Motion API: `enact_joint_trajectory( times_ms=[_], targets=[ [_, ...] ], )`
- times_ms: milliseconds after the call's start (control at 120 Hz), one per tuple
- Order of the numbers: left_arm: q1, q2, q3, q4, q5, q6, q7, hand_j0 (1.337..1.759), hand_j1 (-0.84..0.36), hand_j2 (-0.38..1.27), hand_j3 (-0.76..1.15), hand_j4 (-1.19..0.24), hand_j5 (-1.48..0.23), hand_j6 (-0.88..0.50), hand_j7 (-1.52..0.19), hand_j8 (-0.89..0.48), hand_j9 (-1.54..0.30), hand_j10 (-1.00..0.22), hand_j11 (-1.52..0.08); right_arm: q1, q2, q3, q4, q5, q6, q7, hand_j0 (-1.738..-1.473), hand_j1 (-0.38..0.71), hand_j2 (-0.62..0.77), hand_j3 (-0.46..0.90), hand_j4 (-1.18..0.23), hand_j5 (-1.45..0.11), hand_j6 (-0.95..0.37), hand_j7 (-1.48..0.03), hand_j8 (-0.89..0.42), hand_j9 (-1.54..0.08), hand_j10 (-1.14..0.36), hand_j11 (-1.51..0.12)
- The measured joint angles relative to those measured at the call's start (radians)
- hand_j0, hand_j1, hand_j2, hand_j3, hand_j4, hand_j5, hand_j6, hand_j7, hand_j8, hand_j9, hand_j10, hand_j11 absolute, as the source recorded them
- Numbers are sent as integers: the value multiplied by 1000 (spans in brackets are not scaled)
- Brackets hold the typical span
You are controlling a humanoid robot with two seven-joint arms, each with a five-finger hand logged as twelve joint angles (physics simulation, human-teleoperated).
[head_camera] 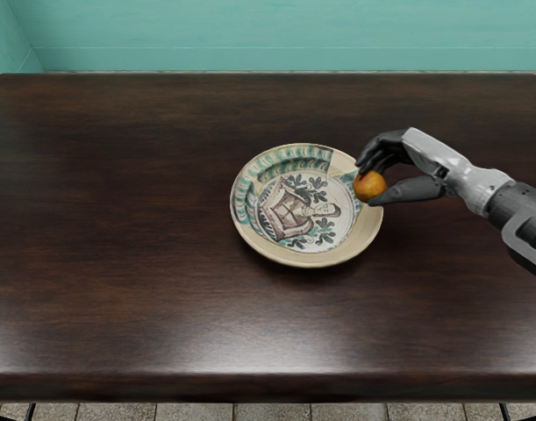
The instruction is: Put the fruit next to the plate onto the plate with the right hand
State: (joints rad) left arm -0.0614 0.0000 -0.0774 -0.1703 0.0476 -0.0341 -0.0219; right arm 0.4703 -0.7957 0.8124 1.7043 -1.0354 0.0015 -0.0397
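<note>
A teal panelled wall (250, 35) runs behind a dark brown wooden table (118, 228), and a strip of grey tiled floor (268, 412) shows below the table's front edge. On the table there is one round ceramic plate (250, 189), cream with green leaf patterns and a painted figure in its middle. There is one small round orange-yellow fruit (369, 186) and one arm in view. The fruit sits over the plate's right rim, just inside its edge; whether it touches the plate cannot be told. The right hand (408, 162), black-fingered with a grey back, reaches in from right of the plate, its forearm slanting down towards the picture's right edge. Its fingers (377, 149) curl over the fruit from above, the thumb presses from below, and the fruit is pinched between them.
</note>
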Motion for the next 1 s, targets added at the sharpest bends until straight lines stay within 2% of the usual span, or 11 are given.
enact_joint_trajectory(
  times_ms=[275, 442, 625, 792, 908, 1000],
  targets=[
    [0, 0, 0, 0, 0, 0, 0, 1658, 349, 0, 0, 0, 0, 0, 0, 0, 0, 0, 0, 11, 44, -1, 0, 0, 5, -20, -1658, 300, 273, 0, -637, -857, -646, -840, -458, -845, -540, -842],
    [0, 0, 0, 0, 0, 0, 0, 1658, 349, 0, 0, 0, 0, 0, 0, 0, 0, 0, 0, 19, 52, -4, 0, 0, 5, -34, -1658, 264, 130, 0, -571, -758, -576, -749, -467, -751, -525, -750],
    [0, 0, 0, 0, 0, 0, 0, 1658, 349, 0, 0, 0, 0, 0, 0, 0, 0, 0, 0, 21, 50, -2, -1, 0, 3, -39, -1658, 48, 30, 0, -357, -470, -360, -466, -315, -467, -338, -466],
    [0, 0, -1, 0, 0, 0, 0, 1658, 349, 0, 0, 0, 0, 0, 0, 0, 0, 0, 0, 22, 34, 0, -1, 0, 3, -40, -1658, -90, 0, 0, -229, -299, -231, -297, -211, -298, -221, -298],
    [0, 0, -1, 0, 0, 0, 0, 1658, 349, 0, 0, 0, 0, 0, 0, 0, 0, 0, 0, 22, -18, 4, -2, 0, 21, -47, -1658, -191, -1, 0, -141, -183, -142, -182, -131, -182, -136, -182],
    [0, 0, -1, 0, 0, 0, 0, 1658, 349, 0, 0, 0, 0, 0, 0, 0, 0, 0, 0, 21, -88, 47, -13, 42, 113, -50, -1658, -243, 0, 0, -96, -124, -98, -123, -90, -123, -93, -123]
  ],
)
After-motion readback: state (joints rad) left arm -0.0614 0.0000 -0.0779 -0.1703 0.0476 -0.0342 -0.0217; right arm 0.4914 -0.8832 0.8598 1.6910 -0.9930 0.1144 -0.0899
